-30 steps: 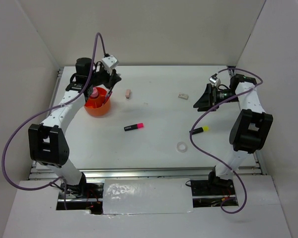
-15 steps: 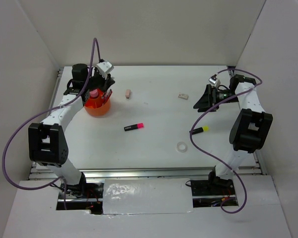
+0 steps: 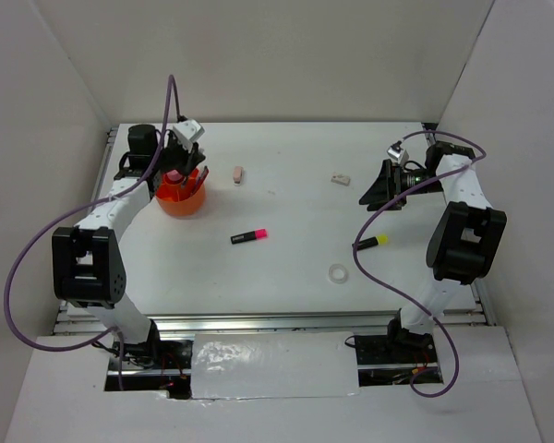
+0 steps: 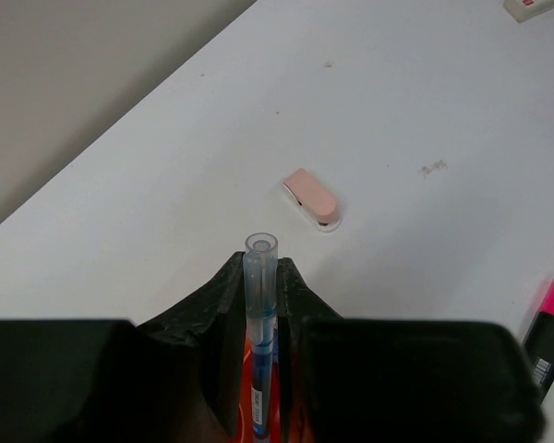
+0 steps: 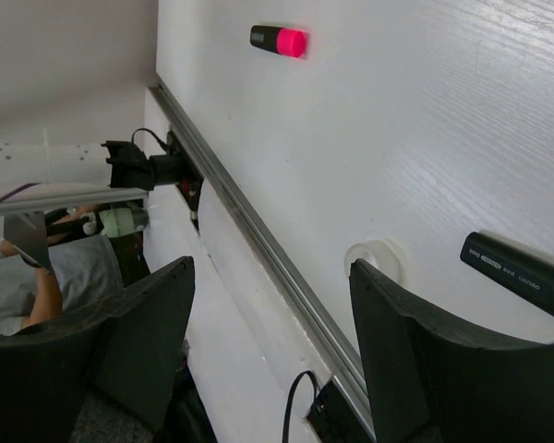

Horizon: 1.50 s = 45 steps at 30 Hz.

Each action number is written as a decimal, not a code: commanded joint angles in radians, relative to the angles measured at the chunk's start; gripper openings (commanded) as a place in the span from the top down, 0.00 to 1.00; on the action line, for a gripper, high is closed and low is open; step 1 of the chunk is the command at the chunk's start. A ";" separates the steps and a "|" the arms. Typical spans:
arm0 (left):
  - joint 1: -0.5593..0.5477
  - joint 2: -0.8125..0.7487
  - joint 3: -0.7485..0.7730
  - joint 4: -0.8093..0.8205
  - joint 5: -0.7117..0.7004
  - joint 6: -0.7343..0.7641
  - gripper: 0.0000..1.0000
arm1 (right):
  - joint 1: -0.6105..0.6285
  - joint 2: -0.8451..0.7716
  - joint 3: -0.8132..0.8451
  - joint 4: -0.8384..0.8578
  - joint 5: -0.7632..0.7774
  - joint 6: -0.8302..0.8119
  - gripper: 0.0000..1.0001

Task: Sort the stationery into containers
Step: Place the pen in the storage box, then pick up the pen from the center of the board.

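Note:
My left gripper (image 3: 184, 159) (image 4: 260, 268) hangs over the round orange tub (image 3: 182, 197) at the far left, shut on a thin blue pen (image 4: 259, 314) held upright. A pink-capped glue stick (image 3: 174, 174) stands in the tub. A pink mini stapler lies just right of the tub. Farther right lies a white eraser (image 3: 340, 179). A pink highlighter (image 3: 248, 236) (image 5: 279, 40) is mid-table. The yellow-black highlighter (image 3: 372, 243) (image 5: 517, 275) and clear tape ring (image 3: 337, 272) (image 5: 374, 260) lie nearer. My right gripper (image 3: 374, 187) (image 5: 270, 268) hovers open, holding nothing.
White walls close in the table (image 3: 295, 277) at the back and both sides. A metal rail (image 3: 277, 318) runs along the near edge. Purple cables (image 3: 18, 277) loop off both arms.
My left gripper has moved left with the blue pen, from beside the tub's far right rim to above the tub. The right arm has not moved.

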<state>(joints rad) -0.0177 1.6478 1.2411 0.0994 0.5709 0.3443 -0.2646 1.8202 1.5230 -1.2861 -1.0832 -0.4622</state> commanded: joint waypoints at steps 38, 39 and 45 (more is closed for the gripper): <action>-0.461 0.249 0.369 -0.763 -0.233 0.188 0.60 | 0.041 -0.067 -0.066 0.099 0.124 0.025 0.26; -0.478 0.303 0.385 -0.786 -0.252 0.186 0.60 | 0.042 -0.065 -0.066 0.099 0.127 0.022 0.26; -0.534 0.411 0.449 -0.862 -0.370 0.185 0.53 | 0.041 -0.059 -0.070 0.103 0.135 0.020 0.26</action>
<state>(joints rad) -0.5282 2.0613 1.6234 -0.6773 0.2832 0.5163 -0.2268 1.8084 1.4567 -1.2201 -0.9520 -0.4389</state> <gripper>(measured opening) 0.461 0.742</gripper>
